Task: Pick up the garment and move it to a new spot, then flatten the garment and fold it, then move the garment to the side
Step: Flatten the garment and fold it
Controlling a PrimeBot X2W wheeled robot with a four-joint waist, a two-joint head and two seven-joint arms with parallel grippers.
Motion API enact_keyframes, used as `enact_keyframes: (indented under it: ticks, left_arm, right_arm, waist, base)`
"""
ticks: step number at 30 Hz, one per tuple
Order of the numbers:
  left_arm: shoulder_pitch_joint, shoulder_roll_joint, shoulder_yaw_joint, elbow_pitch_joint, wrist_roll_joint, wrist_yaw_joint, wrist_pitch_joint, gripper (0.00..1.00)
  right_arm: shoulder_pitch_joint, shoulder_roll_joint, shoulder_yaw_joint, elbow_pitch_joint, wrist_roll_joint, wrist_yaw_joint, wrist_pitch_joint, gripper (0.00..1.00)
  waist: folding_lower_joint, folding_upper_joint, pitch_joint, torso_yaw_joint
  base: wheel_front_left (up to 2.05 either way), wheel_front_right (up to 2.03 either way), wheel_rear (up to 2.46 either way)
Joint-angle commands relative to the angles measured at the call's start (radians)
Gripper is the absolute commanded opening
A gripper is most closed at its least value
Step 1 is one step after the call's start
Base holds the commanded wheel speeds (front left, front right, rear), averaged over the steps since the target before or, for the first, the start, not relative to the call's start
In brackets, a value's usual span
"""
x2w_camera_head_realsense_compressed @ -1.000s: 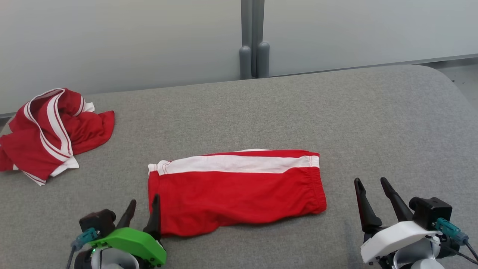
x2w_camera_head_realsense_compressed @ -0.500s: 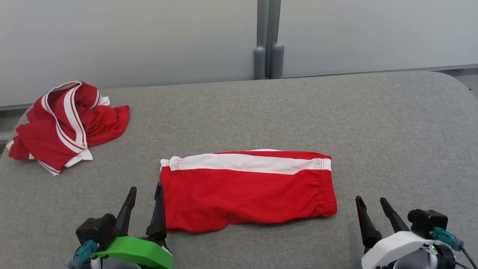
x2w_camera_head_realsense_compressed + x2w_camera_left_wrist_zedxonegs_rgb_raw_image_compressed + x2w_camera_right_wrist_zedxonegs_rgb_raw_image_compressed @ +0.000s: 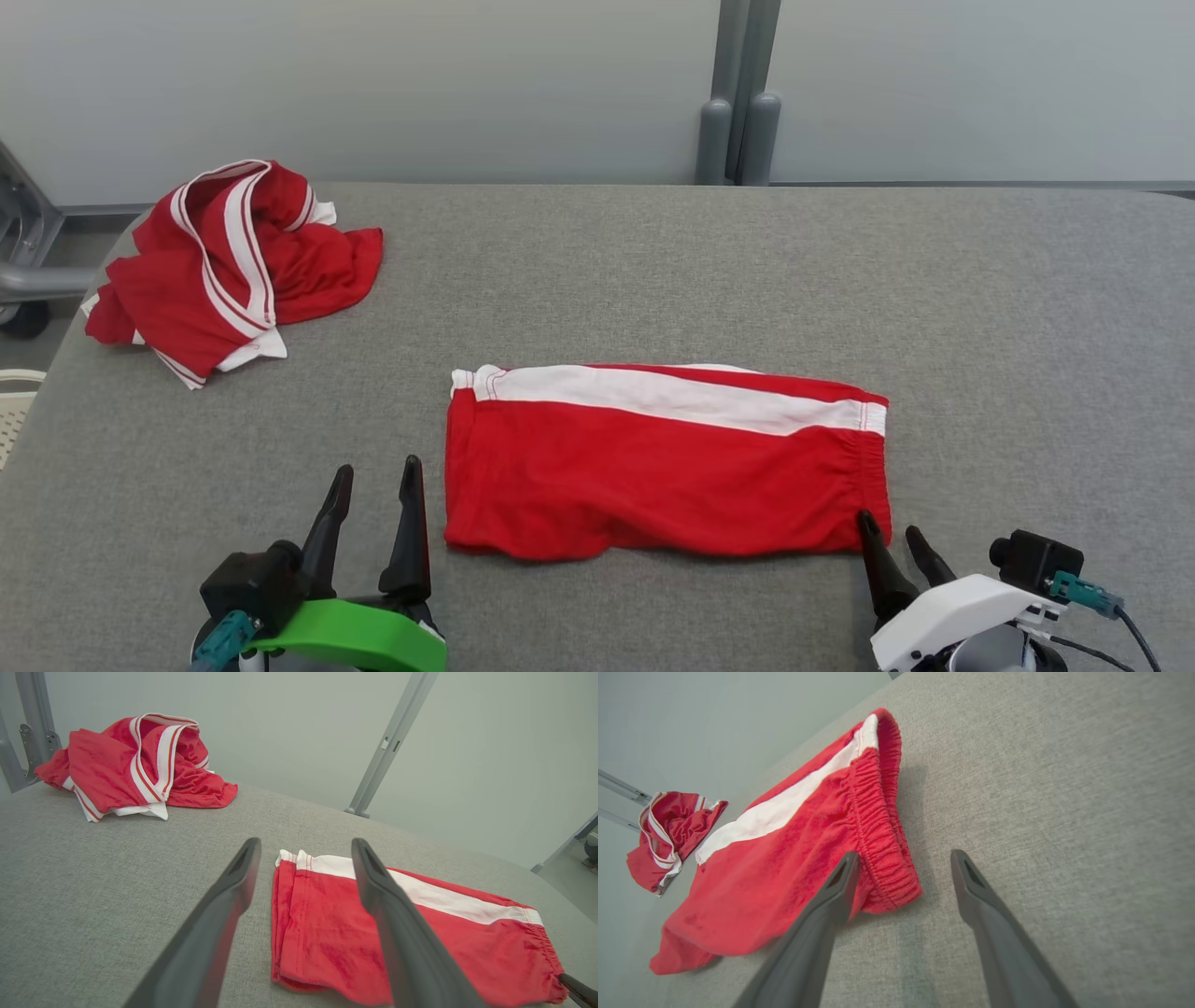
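Shorts (image 3: 663, 467) of red cloth with a white side stripe are laid folded and flat near the middle of the grey worktop (image 3: 653, 271), with the elastic waistband to the right. The left end effector (image 3: 378, 467) is held just beside the hem end at the near edge — its fingers are spread apart and nothing is gripped. The right end effector (image 3: 887, 525) is likewise spread and empty — one finger is seen over the waistband's near corner, the other over bare worktop. A second red-and-white garment (image 3: 233, 261) is seen crumpled at the far left, well apart.
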Motion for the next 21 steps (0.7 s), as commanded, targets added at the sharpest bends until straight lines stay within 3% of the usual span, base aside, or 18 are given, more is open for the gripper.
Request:
enact_keyframes:
  ticks: [1, 11, 13, 14, 17, 19, 21]
  left_arm:
    - [0.001, -0.004, 0.003, 0.000, 0.008, -0.001, -0.003, 1.00]
    - [-0.007, -0.010, 0.022, -0.002, 0.018, -0.007, -0.003, 1.00]
    - [-0.006, -0.012, 0.025, -0.002, 0.018, -0.007, -0.003, 1.00]
    - [-0.005, -0.014, 0.028, -0.002, 0.020, -0.007, -0.003, 1.00]
    - [-0.001, -0.017, 0.034, -0.003, 0.023, -0.008, -0.003, 1.00]
    - [0.001, -0.018, 0.038, -0.002, 0.025, -0.009, -0.003, 1.00]
    - [0.004, -0.020, 0.041, -0.002, 0.027, -0.011, -0.003, 1.00]
  right_arm:
    - [-0.030, -0.003, 0.011, 0.040, 0.034, 0.000, -0.011, 1.00]
    - [-0.139, -0.002, 0.091, 0.214, 0.150, 0.000, -0.050, 1.00]
    - [-0.154, -0.002, 0.113, 0.236, 0.174, 0.000, -0.059, 0.55]
    - [-0.161, -0.001, 0.122, 0.246, 0.183, 0.000, -0.066, 0.44]
    - [-0.184, -0.001, 0.136, 0.268, 0.199, 0.000, -0.088, 0.23]
    - [-0.197, -0.002, 0.137, 0.273, 0.200, 0.000, -0.101, 0.04]
    - [-0.207, -0.003, 0.131, 0.271, 0.203, 0.000, -0.110, 0.00]
  waist:
    - [0.0000, 0.0049, 0.013, 0.020]
    - [0.0000, 0.0049, 0.032, 0.040]
    - [0.0000, 0.0049, 0.033, 0.039]
    - [0.0000, 0.0049, 0.033, 0.038]
    - [0.0000, 0.0049, 0.032, 0.032]
    - [0.0000, 0.0049, 0.032, 0.026]
    - [0.0000, 0.0049, 0.031, 0.018]
  base:
    - [0.00, 0.00, 0.00]
    - [0.00, 0.00, 0.00]
    - [0.00, 0.00, 0.00]
    - [0.00, 0.00, 0.00]
    - [0.00, 0.00, 0.00]
    - [0.00, 0.00, 0.00]
    - [0.00, 0.00, 0.00]
